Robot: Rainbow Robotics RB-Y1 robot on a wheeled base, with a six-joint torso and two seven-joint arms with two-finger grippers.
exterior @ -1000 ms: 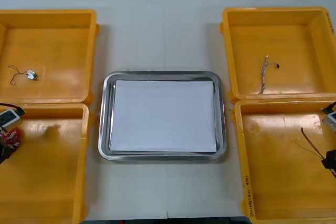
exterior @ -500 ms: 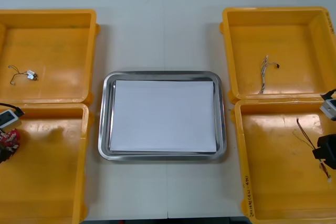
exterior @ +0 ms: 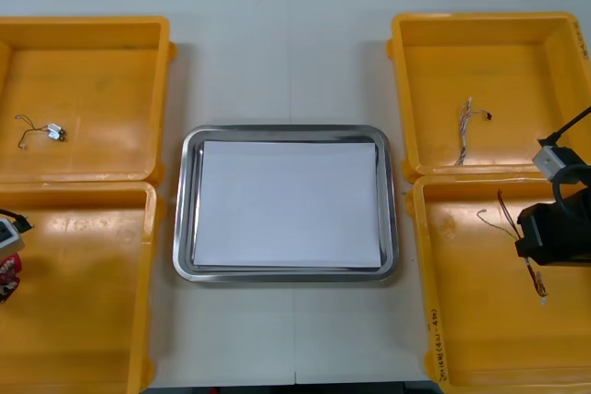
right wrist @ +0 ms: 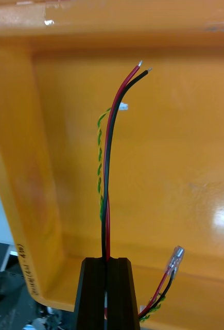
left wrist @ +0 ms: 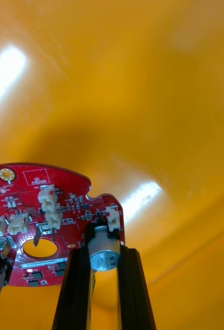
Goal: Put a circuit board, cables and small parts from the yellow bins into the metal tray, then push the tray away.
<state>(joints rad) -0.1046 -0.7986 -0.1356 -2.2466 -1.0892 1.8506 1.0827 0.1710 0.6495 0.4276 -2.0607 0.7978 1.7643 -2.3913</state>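
My right gripper [exterior: 528, 246] hovers over the near right yellow bin [exterior: 462, 320], shut on a red and yellow cable [exterior: 504, 212] that also has a black strand. In the right wrist view the fingers [right wrist: 93, 289] are pressed together on the cable [right wrist: 105, 170], whose bare ends rise above them. At the table's left edge, my left gripper [left wrist: 104, 258] is shut on a round red circuit board [left wrist: 50, 216] above the near left yellow bin [exterior: 92, 302]. The board [exterior: 7, 272] peeks in at the front view's left edge. The metal tray [exterior: 183, 209], white inside, lies between the bins.
A twisted whitish cable [exterior: 464, 126] lies in the far right bin [exterior: 406, 71]. The far left bin [exterior: 157, 89] holds a small metal part with thin wires [exterior: 44, 130]. Bare table runs beyond the tray.
My right gripper has moved left and farther into view, lifting the cable over the near right bin. The left gripper with the board has slid farther toward the left edge.
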